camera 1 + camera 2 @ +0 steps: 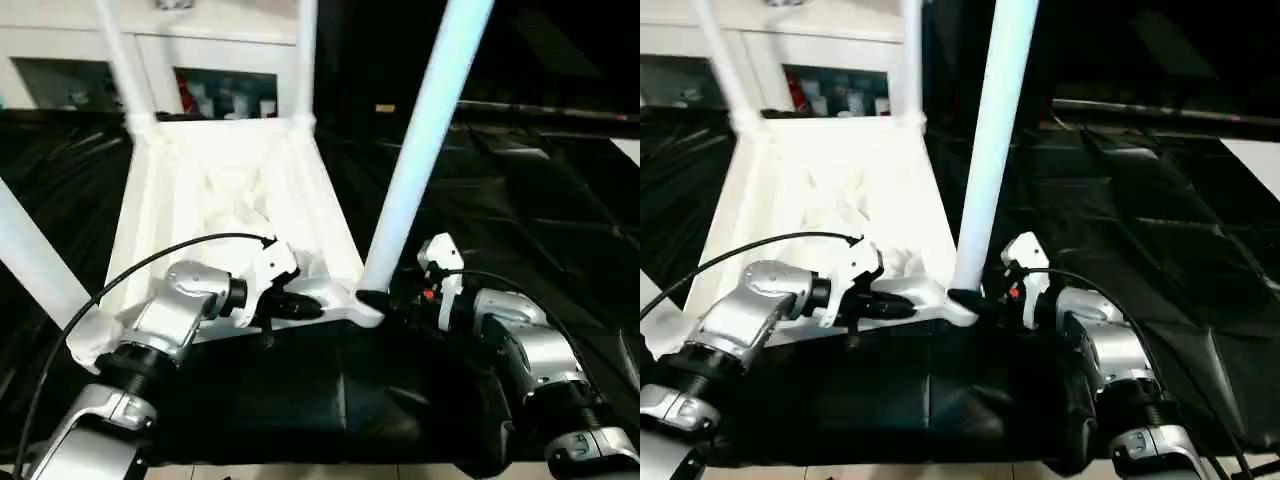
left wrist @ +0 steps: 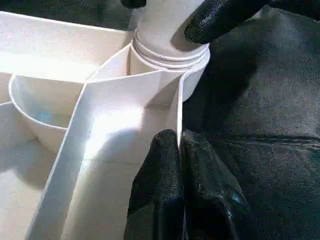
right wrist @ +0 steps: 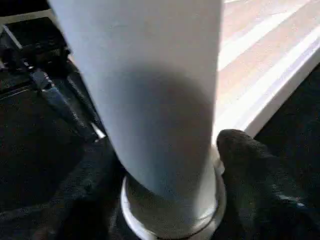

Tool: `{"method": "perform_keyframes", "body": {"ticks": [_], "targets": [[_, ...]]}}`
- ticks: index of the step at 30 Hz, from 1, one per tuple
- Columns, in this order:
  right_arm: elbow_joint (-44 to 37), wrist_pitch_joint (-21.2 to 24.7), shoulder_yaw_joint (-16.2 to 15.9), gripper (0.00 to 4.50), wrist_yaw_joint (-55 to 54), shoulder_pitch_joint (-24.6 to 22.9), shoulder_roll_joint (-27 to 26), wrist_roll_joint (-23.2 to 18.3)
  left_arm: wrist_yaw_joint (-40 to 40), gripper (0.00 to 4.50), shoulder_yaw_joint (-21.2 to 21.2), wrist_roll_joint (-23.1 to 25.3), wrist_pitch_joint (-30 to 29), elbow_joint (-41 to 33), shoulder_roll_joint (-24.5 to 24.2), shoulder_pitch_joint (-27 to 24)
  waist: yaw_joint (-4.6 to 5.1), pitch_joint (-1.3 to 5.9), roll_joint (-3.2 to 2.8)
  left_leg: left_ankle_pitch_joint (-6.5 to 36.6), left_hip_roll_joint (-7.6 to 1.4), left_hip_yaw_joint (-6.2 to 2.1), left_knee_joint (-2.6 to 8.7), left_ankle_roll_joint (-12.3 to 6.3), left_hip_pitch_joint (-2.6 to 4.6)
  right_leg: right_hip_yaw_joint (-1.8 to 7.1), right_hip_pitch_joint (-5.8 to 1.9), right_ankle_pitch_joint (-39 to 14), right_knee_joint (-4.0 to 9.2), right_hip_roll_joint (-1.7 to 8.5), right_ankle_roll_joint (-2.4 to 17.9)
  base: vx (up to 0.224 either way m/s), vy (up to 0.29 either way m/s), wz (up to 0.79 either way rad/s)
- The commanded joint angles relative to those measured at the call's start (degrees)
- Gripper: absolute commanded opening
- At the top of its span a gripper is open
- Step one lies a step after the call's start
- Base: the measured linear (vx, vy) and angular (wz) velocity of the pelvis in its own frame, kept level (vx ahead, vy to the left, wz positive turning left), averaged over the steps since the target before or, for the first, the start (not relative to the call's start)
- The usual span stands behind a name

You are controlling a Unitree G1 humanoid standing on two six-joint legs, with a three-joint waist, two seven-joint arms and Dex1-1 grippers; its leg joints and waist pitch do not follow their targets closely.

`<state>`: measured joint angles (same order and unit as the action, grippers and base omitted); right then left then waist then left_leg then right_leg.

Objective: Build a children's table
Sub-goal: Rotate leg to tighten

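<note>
Left gripper (image 1: 300, 305) has its jaws pinched together; right gripper (image 1: 385, 300) jaws spread apart.

Both forearms silver metal, rounded housings, black joint rings. White plastic wrist brackets ahead of each. Left tool (image 1: 300, 305) & right tool (image 1: 385, 300): black fingers, textured pads. Thin black cable loops over each arm; small red mark on right bracket.

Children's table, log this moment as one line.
tabletop: upside down, four legs socketed | left gripper: shut on tabletop rim | right gripper: around near-right leg base
</note>
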<state>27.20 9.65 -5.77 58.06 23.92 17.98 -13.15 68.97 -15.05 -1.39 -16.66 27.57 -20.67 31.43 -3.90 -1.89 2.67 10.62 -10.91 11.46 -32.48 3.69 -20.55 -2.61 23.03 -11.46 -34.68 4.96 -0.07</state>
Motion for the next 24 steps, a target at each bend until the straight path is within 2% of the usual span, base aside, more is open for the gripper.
{"method": "perform_keyframes", "body": {"ticks": [1, 2, 7, 12, 15, 17, 19, 21, 22, 23, 24], "targets": [[-0.7, 0.7, 0.0, 2.75, 0.4, 0.0, 1.2, -0.2, 0.8, 0.00, -2.3, 0.7, -1.6, 0.5, -0.2, -1.8, -0.25, 2.61, -0.19, 10.9, -2.50, -1.01, 3.56, -2.77, 0.44, 2.21, -2.70, -4.9, 3.66, 3.17, 14.5, 0.000, 0.000, 0.00], [-0.9, 0.8, -0.1, 2.50, 0.8, -0.1, 1.2, -0.1, 0.8, 0.00, -2.1, 0.6, -1.7, 0.3, -0.2, -2.0, -0.25, 2.63, -0.08, 10.2, -2.47, -0.96, 3.48, -3.05, 0.41, 2.21, -2.75, -4.1, 3.59, 3.15, 14.6, 0.000, 0.000, 0.00], [-0.9, 1.1, -0.2, 2.20, 1.4, -0.2, 1.2, -0.1, 0.2, 0.00, -1.6, 0.2, -2.0, 0.4, -0.1, -2.0, -0.45, 2.62, -0.16, 9.9, -2.45, -0.94, 3.40, -3.30, 0.48, 2.20, -2.75, -4.6, 3.63, 3.20, 14.6, 0.000, 0.000, 0.00], [-0.1, 0.8, 0.2, 2.10, 0.0, -0.3, 0.9, 0.1, -0.1, 0.00, -1.2, -0.5, -2.1, 0.6, 0.1, -2.0, -0.50, 2.60, -0.13, 10.2, -2.44, -0.96, 3.42, -2.89, 0.48, 2.19, -2.75, -5.2, 3.64, 3.18, 14.4, 0.000, 0.000, 0.00], [3.0, -0.4, 2.0, 2.08, -7.5, 0.0, -1.6, 1.4, -3.6, 0.00, -0.3, -0.1, -1.8, 2.4, 1.8, -1.1, -0.39, 2.53, -0.01, 10.4, -2.38, -0.96, 3.44, -2.49, 0.41, 2.21, -2.70, -6.0, 3.74, 3.19, 14.1, 0.000, 0.000, 0.00], [3.9, -0.6, 2.9, 2.07, -10.1, 0.1, -2.8, 1.4, -5.0, 0.00, 0.0, 0.1, -1.7, 3.2, 2.6, -0.6, -0.09, 2.30, 0.02, 13.5, -2.32, -1.12, 3.73, -1.11, 0.47, 2.21, -2.55, -11.7, 4.32, 3.27, 12.8, 0.000, 0.000, 0.00], [5.2, -0.7, 3.8, 2.04, -18.1, -0.1, -5.8, 3.0, -10.8, 0.00, 0.7, 1.1, -1.5, 6.3, 5.2, 1.2, 0.19, 2.07, 0.01, 15.6, -2.28, -1.19, 3.88, -0.40, 0.53, 2.26, -2.27, -16.1, 4.82, 3.30, 11.4, 0.000, 0.000, 0.00], [5.7, -1.0, 4.0, 2.04, -21.6, -0.4, -7.2, 3.8, -13.5, 0.00, 1.0, 1.4, -1.5, 7.5, 6.5, 2.0, 0.25, 2.06, 0.08, 18.0, -2.23, -1.49, 4.03, 0.76, 0.87, 2.23, -1.98, -22.1, 5.38, 3.44, 9.1, 0.000, 0.000, 0.00], [5.7, -1.0, 4.0, 2.03, -21.6, -0.4, -7.2, 3.8, -13.5, 0.00, 1.0, 1.4, -1.5, 7.5, 6.5, 2.0, 0.27, 2.08, 0.14, 18.0, -2.29, -1.57, 4.11, 0.74, 0.76, 2.26, -2.00, -22.5, 5.46, 3.43, 8.5, 0.000, 0.000, 0.00], [7.0, -0.8, 4.7, 2.03, -29.1, -0.2, -9.9, 5.0, -17.6, 0.00, 1.3, 2.0, -1.5, 9.8, 9.0, 3.4, 0.34, 2.07, 0.02, 18.1, -2.29, -1.52, 4.12, 0.64, 0.77, 2.30, -1.88, -22.4, 5.49, 3.36, 8.3, 0.000, 0.000, 0.00], [7.1, -0.8, 4.8, 2.00, -29.6, -0.2, -10.1, 5.0, -17.9, 0.00, 1.4, 2.1, -1.5, 10.0, 9.1, 3.5, 0.37, 1.98, -0.03, 18.7, -2.24, -1.53, 4.18, 1.08, 0.94, 2.31, -1.56, -23.0, 5.69, 3.29, 8.0, 0.000, 0.000, 0.00]]}}
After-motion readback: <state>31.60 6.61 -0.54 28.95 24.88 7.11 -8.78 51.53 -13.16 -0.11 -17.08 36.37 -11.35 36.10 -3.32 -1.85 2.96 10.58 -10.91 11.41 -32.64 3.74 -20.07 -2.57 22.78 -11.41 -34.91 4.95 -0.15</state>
